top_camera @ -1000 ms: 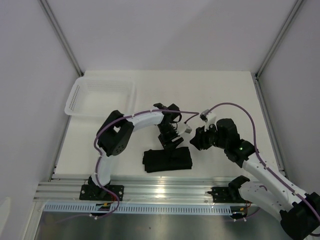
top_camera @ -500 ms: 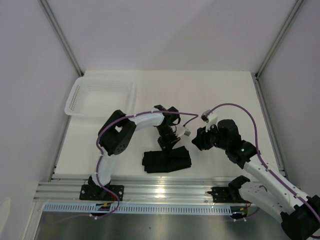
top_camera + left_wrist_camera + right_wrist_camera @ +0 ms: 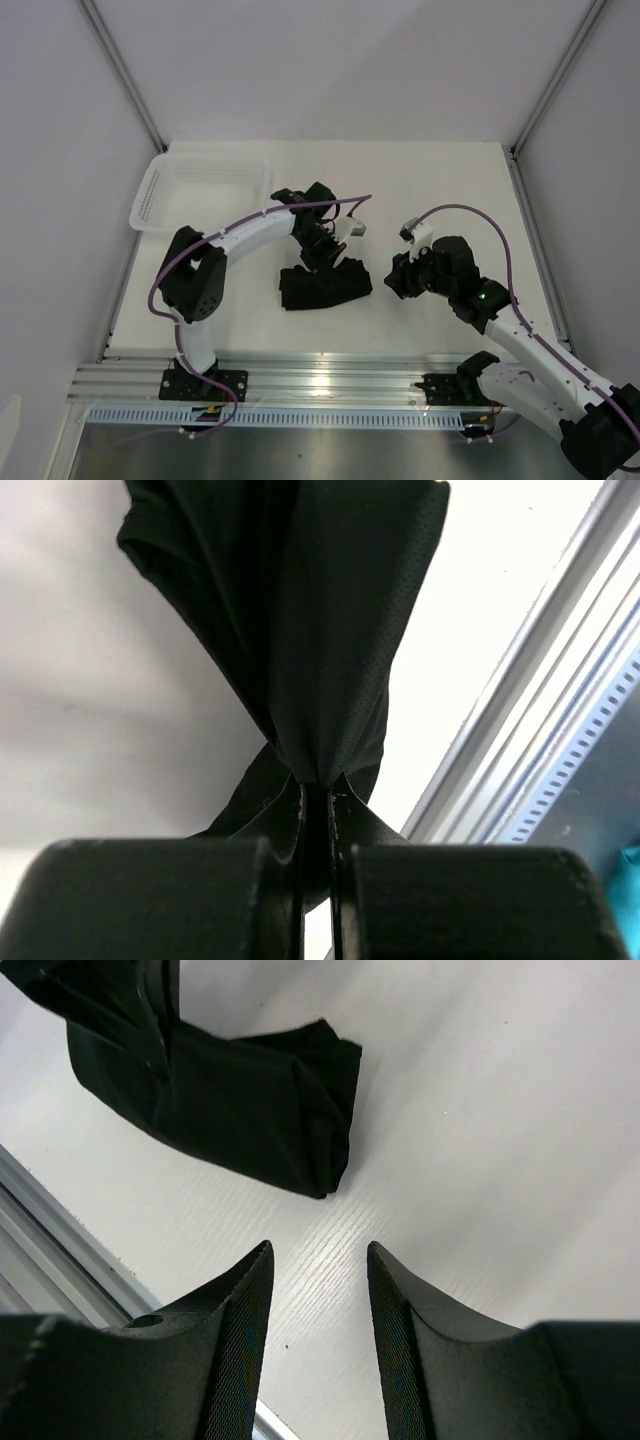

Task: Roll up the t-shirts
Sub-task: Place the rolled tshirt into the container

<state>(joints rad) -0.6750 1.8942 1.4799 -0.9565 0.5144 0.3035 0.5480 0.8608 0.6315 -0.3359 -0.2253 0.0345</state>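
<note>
- One t-shirt (image 3: 330, 290), bundled at centre frame of the top view, has an edge pinched up, likely for repositioning before rolling.
- Your left gripper (image 3: 318, 795) clamps that cloth.
- Your right gripper (image 3: 318, 1255) hovers just right, jaws apart, empty.
- One basket (image 3: 148, 205) sits upper left; two grippers.

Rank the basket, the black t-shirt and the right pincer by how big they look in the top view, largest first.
1. basket
2. t-shirt
3. right pincer, smallest even though it hangs nearer the camera
</note>
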